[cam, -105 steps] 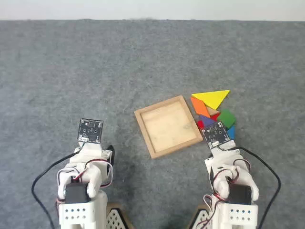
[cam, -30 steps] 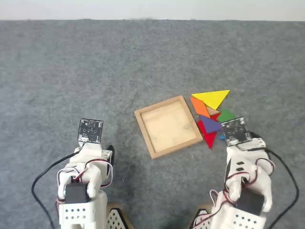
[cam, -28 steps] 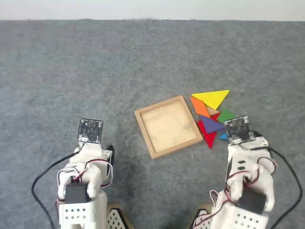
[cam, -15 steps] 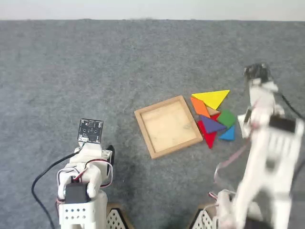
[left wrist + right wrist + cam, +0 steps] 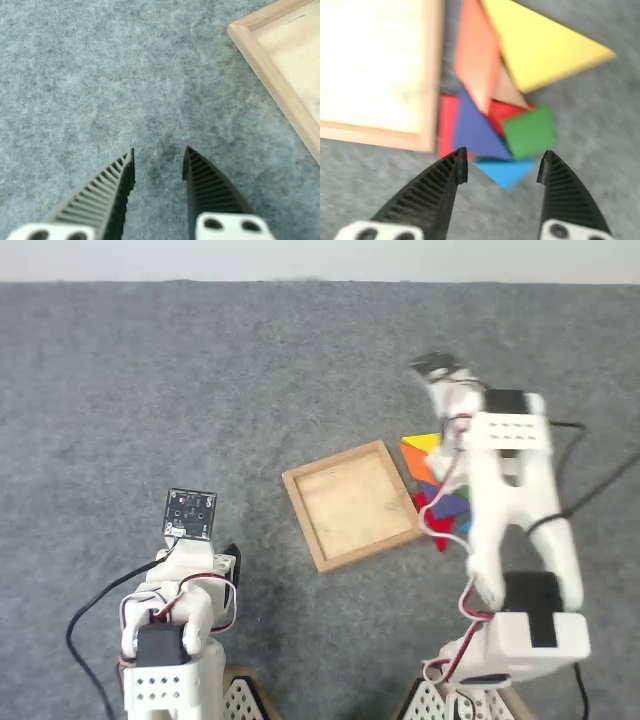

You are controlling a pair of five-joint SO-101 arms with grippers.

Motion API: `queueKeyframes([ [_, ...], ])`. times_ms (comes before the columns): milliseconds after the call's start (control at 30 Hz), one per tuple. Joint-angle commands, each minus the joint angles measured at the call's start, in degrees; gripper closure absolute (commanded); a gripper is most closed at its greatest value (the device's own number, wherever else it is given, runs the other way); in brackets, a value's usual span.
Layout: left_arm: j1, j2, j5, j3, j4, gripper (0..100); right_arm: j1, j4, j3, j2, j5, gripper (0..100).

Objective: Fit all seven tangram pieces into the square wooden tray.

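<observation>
The square wooden tray (image 5: 350,502) lies empty mid-table; its rim also shows in the right wrist view (image 5: 432,75). Beside it the tangram pieces sit in a tight cluster: a yellow triangle (image 5: 540,47), an orange piece (image 5: 477,65), a tan piece (image 5: 506,92), a red piece (image 5: 449,125), a purple triangle (image 5: 472,130), a green square (image 5: 529,131) and a blue triangle (image 5: 506,171). My right gripper (image 5: 503,160) hangs open above the cluster, over the blue triangle, holding nothing. The right arm (image 5: 505,470) covers most pieces from above. My left gripper (image 5: 158,152) stands open over bare carpet, near a tray corner (image 5: 270,65).
Grey carpet (image 5: 200,370) covers the whole table. The left arm (image 5: 180,585) is folded near the front edge, well to the left of the tray. A pale wall strip runs along the far edge.
The right arm lifted from its folded pose at the front, swung out beyond the pieces, and now leans over them. The left arm, tray and pieces have not moved.
</observation>
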State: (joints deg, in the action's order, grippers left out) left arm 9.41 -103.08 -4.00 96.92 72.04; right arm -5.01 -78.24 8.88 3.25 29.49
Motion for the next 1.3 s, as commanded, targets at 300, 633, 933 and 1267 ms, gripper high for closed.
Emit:
queueKeyframes([
  [300, -0.1, -1.6, -0.4, -0.5, 0.5, 85, -7.3, 12.1, 5.4, -0.4, -8.7, 75.7],
  [633, -0.1, -1.6, -0.4, -0.5, 0.5, 85, -3.5, 6.2, -15.4, 14.9, 9.7, 64.4],
  [933, -0.1, -1.6, -0.4, -0.5, 0.5, 85, -1.6, 2.4, -34.0, 30.5, 24.5, 64.0],
  [1267, -0.1, -1.6, -0.4, -0.5, 0.5, 85, 2.6, 1.9, -42.8, 44.1, 28.0, 64.1],
])
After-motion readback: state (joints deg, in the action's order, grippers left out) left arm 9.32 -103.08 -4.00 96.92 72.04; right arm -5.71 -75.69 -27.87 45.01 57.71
